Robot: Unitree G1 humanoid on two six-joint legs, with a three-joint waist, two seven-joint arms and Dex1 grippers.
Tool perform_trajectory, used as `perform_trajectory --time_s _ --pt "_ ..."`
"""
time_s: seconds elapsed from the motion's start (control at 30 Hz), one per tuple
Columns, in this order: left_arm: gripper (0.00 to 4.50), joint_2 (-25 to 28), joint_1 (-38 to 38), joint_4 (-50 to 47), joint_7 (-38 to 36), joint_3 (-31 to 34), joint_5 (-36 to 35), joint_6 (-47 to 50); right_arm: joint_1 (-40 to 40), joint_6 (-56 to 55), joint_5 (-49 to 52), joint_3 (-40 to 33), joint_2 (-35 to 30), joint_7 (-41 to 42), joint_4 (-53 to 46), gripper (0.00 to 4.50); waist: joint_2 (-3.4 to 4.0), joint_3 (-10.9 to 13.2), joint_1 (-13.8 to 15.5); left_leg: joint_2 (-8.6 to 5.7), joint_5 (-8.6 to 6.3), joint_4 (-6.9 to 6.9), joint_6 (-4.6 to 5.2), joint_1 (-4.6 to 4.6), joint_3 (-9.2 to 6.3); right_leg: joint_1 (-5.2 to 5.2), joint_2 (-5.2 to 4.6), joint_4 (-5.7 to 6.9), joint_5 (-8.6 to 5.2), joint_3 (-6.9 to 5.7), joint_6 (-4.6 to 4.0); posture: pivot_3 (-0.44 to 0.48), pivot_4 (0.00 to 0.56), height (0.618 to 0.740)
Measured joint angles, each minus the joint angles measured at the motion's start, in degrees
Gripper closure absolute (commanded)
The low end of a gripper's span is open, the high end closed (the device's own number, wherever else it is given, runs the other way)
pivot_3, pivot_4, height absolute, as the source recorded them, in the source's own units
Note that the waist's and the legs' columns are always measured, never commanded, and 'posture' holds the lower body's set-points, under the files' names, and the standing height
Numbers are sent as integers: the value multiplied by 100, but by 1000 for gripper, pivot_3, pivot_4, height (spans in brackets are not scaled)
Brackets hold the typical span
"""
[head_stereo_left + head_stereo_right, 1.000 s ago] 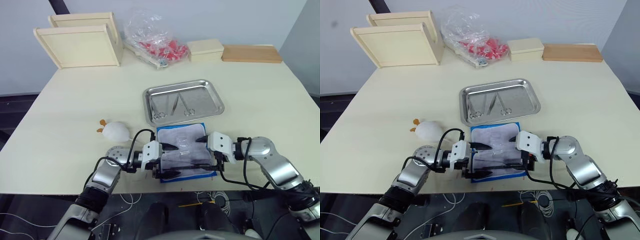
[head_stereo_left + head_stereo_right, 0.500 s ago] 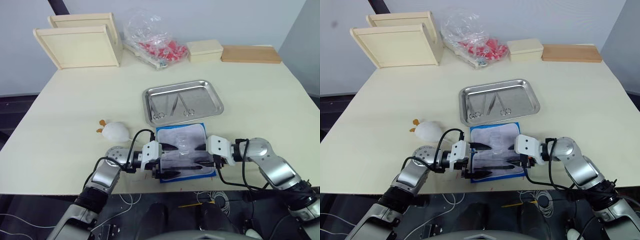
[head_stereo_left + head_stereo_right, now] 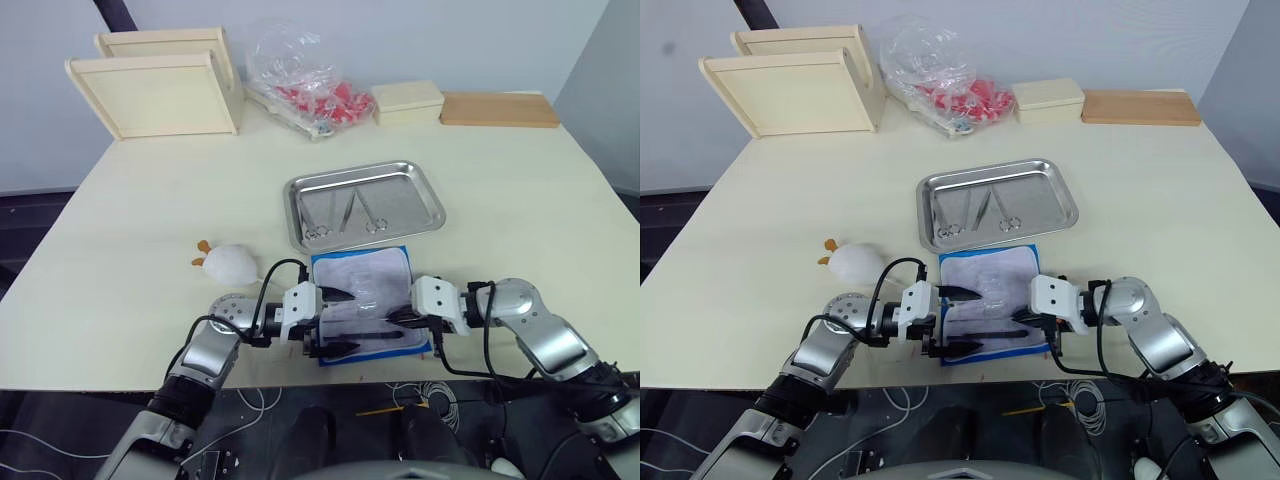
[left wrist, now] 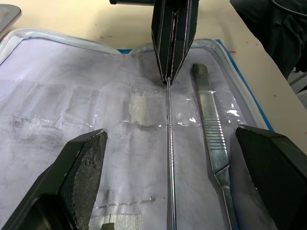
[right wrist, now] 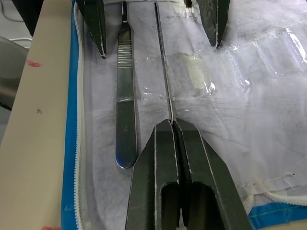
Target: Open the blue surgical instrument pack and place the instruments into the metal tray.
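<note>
Partly done: pack (image 3: 362, 300) open below tray (image 3: 366, 203) (apparently three tools (image 3: 346, 212) in), two left, right gripper (image 5: 173, 125) clenched on thin probe (image 4: 169, 158), left gripper (image 4: 172, 177) spread wide.

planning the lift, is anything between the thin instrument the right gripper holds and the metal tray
Nothing visible. The right gripper is shut on the thin instrument; the open pack lies right next to the metal tray, only its lining between.

pack (image 3: 362, 303) lies open; instruments (image 3: 345, 213) in tray (image 3: 425, 182).
</note>
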Motion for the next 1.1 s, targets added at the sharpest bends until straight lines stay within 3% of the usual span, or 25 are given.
perform_trajectory --time_s 0.57,0.93,1.1 --pt "0 -5 -8 -2 -4 -3 0 -2 -15 384 114 -239 -516 29 -697 4469 3 3 4 0 0 1 0 -3 0 -2 0 0 0 1 0 0 150 740" --pt "0 -13 -10 0 0 -6 0 -3 -224 126 -138 -294 -1217 253 -976 4469 3 4 7 0 0 2 0 -3 1 -2 -2 0 0 1 0 0 150 740" --pt "0 -15 -2 1 2 -1 0 -3 -187 -81 35 -762 -1636 437 -1048 4469 3 4 6 1 0 2 0 -2 2 -1 -2 0 0 1 0 0 150 740"
